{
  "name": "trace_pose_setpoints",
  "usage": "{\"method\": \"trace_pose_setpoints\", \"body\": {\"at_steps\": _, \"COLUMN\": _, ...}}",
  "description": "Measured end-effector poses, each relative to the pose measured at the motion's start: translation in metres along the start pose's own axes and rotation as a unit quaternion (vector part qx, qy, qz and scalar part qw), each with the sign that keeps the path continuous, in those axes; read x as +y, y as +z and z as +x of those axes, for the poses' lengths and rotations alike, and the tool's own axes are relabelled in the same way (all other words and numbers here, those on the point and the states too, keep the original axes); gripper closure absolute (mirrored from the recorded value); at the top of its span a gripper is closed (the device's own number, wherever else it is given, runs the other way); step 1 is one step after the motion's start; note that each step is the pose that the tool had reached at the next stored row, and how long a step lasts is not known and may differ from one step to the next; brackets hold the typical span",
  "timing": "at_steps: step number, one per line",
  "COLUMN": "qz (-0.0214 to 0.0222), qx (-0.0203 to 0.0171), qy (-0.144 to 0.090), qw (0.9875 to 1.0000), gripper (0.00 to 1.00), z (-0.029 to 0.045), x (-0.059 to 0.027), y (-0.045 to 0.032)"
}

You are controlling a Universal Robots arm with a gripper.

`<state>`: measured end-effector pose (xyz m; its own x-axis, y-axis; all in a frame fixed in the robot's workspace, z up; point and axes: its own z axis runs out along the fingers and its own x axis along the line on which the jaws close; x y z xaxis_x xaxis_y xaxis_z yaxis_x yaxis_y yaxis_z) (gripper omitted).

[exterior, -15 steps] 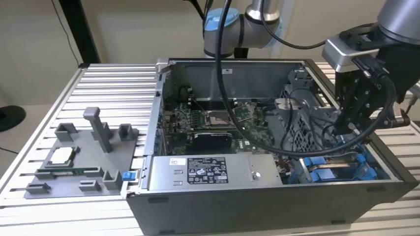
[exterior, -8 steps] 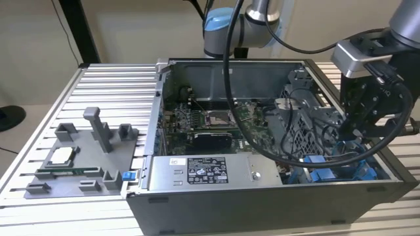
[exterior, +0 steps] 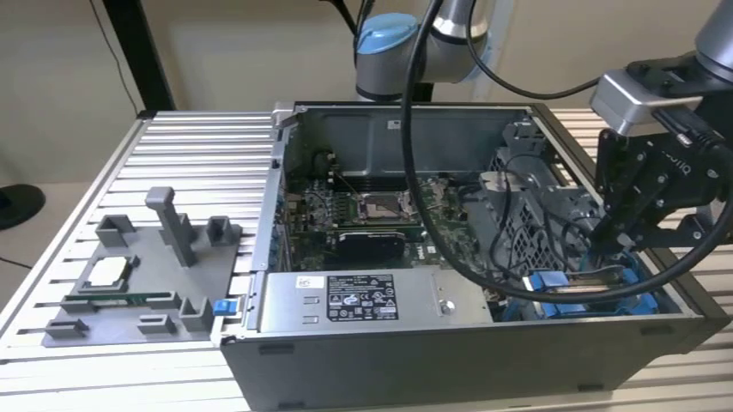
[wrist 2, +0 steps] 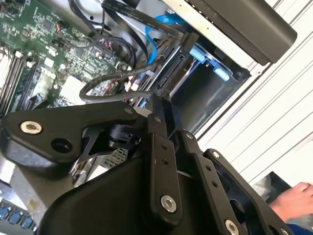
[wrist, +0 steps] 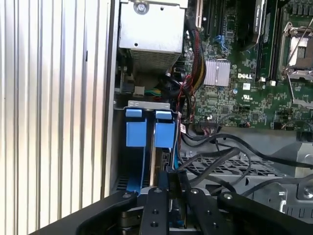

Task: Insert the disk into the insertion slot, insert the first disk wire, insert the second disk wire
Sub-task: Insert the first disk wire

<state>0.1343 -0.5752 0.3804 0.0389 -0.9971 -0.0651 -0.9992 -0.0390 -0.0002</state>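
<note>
one grey fixture plate (exterior: 126,296) lies by the tabletop's (exterior: 195,146) edge on the exterior view's left, the open computer case (exterior: 458,360) beside it. in the case's front corner on the exterior view's right we see the disk (exterior: 590,277) in the insertion slot (exterior: 644,302), the claw (exterior: 603,247) low over it; its opening we cannot tell.

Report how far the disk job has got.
Done: the disk, in its blue carrier, already lies in the insertion slot; whether it is fully seated I cannot tell. In hand: the gripper is down at the disk's edge. Left: no wire is visibly plugged into the disk, and black cables lie loose beside the slot.
</note>
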Motion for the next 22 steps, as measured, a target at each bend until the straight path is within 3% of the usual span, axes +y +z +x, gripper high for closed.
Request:
{"method": "trace_pose_setpoints", "body": {"at_steps": 6, "qz": 0.0003, "qx": 0.0005, "qy": 0.0, "qw": 1.0, "gripper": 1.0, "z": 0.0001, "x": -0.0001, "y": 0.0004}}
{"method": "trace_pose_setpoints", "body": {"at_steps": 8, "qz": -0.0005, "qx": 0.0035, "qy": 0.0, "qw": 1.0, "gripper": 1.0, "z": 0.0002, "x": -0.0002, "y": 0.0013}}
{"method": "trace_pose_setpoints", "body": {"at_steps": 12, "qz": -0.0058, "qx": 0.013, "qy": 0.0, "qw": 0.9999, "gripper": 1.0, "z": 0.0003, "x": -0.001, "y": 0.0026}}
{"method": "trace_pose_setpoints", "body": {"at_steps": 14, "qz": -0.0096, "qx": 0.0158, "qy": 0.001, "qw": 0.9998, "gripper": 1.0, "z": 0.0004, "x": -0.0017, "y": 0.0031}}
{"method": "trace_pose_setpoints", "body": {"at_steps": 17, "qz": -0.0181, "qx": 0.0177, "qy": 0.001, "qw": 0.9997, "gripper": 1.0, "z": 0.0007, "x": -0.0033, "y": 0.004}}
{"method": "trace_pose_setpoints", "body": {"at_steps": 22, "qz": -0.0206, "qx": 0.0175, "qy": 0.001, "qw": 0.9996, "gripper": 1.0, "z": 0.0031, "x": -0.0064, "y": 0.0069}}
